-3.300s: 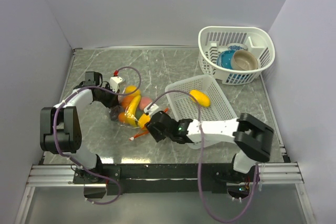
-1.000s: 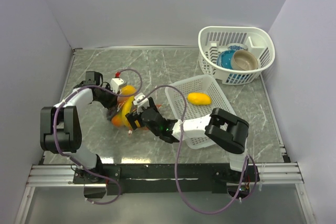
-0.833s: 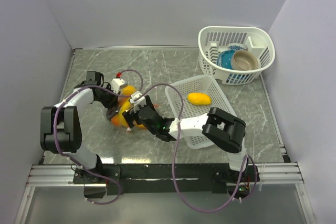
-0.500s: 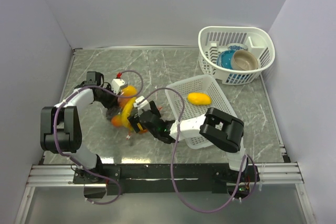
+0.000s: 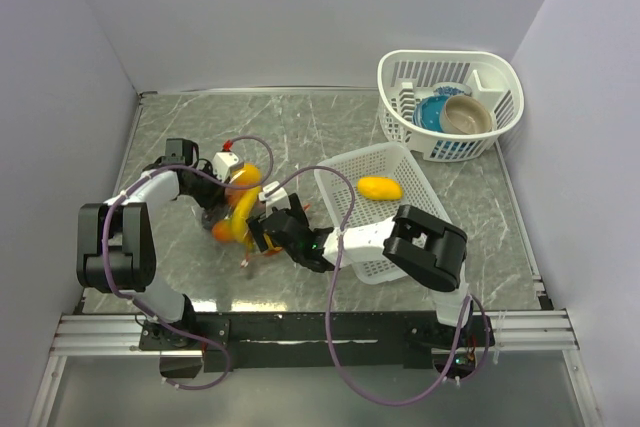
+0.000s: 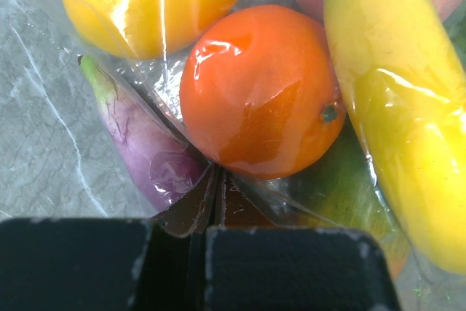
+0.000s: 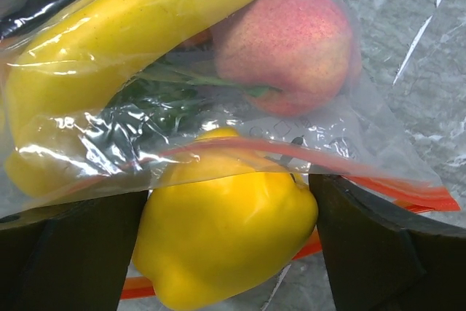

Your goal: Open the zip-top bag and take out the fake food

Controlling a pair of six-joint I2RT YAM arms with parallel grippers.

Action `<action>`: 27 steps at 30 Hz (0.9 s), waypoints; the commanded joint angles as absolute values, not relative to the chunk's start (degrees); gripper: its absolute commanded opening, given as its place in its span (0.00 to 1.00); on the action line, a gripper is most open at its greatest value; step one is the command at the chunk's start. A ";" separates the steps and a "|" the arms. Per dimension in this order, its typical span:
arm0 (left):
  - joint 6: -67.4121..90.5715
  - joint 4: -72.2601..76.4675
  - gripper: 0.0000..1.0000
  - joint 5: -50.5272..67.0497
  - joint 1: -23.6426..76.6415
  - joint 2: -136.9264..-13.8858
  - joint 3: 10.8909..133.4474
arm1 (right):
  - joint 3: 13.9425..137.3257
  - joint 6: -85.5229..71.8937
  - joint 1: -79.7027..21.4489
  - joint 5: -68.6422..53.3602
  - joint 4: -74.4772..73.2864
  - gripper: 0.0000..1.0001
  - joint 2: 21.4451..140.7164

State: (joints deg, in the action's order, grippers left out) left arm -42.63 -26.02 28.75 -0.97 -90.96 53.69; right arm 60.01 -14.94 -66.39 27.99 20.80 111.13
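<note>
1. Right gripper (image 7: 229,249): the jaws stand wide, one on each side of the yellow pepper (image 7: 218,253). The pepper sits in the mouth of the zip-top bag (image 7: 182,129), and the red-orange zip strip (image 7: 397,189) crosses just beyond it. Close on the pepper's body alone, on the near side of the strip, so no film gets pinched. Then draw it straight back toward the wrist.
2. Left gripper (image 6: 209,213): the jaws are shut on a fold of the bag's film. This grip should anchor the bag against that pull; otherwise the whole bag will likely slide over the table (image 7: 429,71).
3. The right wrist view shows the pepper, the strip and, farther in, a peach (image 7: 287,45) and a long yellow fruit (image 7: 138,12).
4. Only the left wrist view shows an orange (image 6: 258,92) and a purple vegetable (image 6: 153,151) pressed against the film just ahead of the left jaws.
5. Only the top view shows the fake food (image 5: 238,207) bunched between both jaws. It also shows a white mesh basket (image 5: 420,212) behind the right jaws, along the arm, which is probably where the food goes.
</note>
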 commanded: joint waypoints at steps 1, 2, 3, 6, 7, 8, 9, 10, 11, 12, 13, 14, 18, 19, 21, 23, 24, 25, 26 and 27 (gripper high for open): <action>-43.07 -26.45 0.01 29.97 -0.88 -89.74 53.17 | 59.77 -16.96 -66.88 24.26 14.33 0.72 110.92; -42.98 -26.37 0.01 30.14 -0.88 -89.82 53.26 | 59.33 -16.53 -66.97 23.82 14.15 0.65 110.57; -42.89 -26.37 0.01 30.15 -0.79 -89.82 53.35 | 59.15 -16.00 -66.89 23.56 14.06 0.52 109.35; -42.54 -26.10 0.01 29.71 -0.88 -89.39 53.53 | 57.57 -14.77 -66.89 23.29 13.71 0.36 104.79; -42.45 -26.02 0.01 29.53 -0.88 -89.21 53.70 | 57.05 -14.33 -66.97 23.64 13.45 0.36 103.20; -42.45 -26.02 0.01 29.18 -0.88 -89.30 53.79 | 56.00 -13.98 -66.97 23.99 13.36 0.35 101.62; -42.36 -26.02 0.01 29.09 -0.88 -89.38 53.88 | 55.46 -12.76 -66.97 24.08 13.27 0.35 98.21; -42.36 -26.02 0.01 28.92 -0.97 -89.47 54.05 | 54.94 -12.14 -66.97 24.26 13.10 0.35 96.35; -42.36 -25.84 0.01 28.65 -0.97 -89.65 54.14 | 54.15 -11.61 -66.97 24.34 12.75 0.35 94.59; -42.10 -25.75 0.01 28.57 -0.97 -89.91 54.14 | 53.79 -10.38 -66.97 24.52 12.66 0.35 91.18; -41.93 -25.58 0.01 28.48 -0.97 -90.09 54.23 | 53.62 -9.85 -66.97 24.96 11.35 0.36 89.40; -41.84 -25.40 0.01 28.30 -0.97 -90.26 54.14 | 53.09 -9.50 -66.97 25.40 10.90 0.36 87.64; -41.14 -24.52 0.01 27.42 -1.23 -91.05 54.14 | 50.81 -7.74 -66.36 31.96 9.06 0.39 78.34; -40.96 -24.61 0.01 27.42 -1.23 -91.14 54.49 | 49.93 -7.65 -65.92 33.65 8.97 0.39 77.01; -40.35 -24.52 0.01 27.51 -1.23 -91.06 54.93 | 46.33 -9.04 -64.70 38.12 9.75 0.40 73.67; -39.55 -24.26 0.01 28.47 -0.79 -90.97 55.11 | 42.65 -12.29 -61.36 45.59 10.63 0.36 71.47; -38.68 -24.08 0.01 28.39 -0.36 -90.79 55.11 | 41.93 -16.31 -59.52 45.96 9.76 0.34 70.85; -38.24 -23.47 0.01 27.78 -0.35 -90.70 54.85 | 41.58 -18.78 -54.89 44.84 7.06 0.34 70.40; -38.06 -23.21 0.01 27.51 1.21 -90.62 54.58 | 41.05 -20.98 -52.76 43.61 5.90 0.34 69.62; -37.45 -22.77 0.01 27.34 1.49 -90.35 54.41 | 40.78 -23.35 -51.08 42.20 5.11 0.39 69.44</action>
State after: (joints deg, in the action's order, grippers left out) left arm -39.83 -25.08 27.92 -0.62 -90.91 53.69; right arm 42.85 -13.52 -58.87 38.11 9.54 70.89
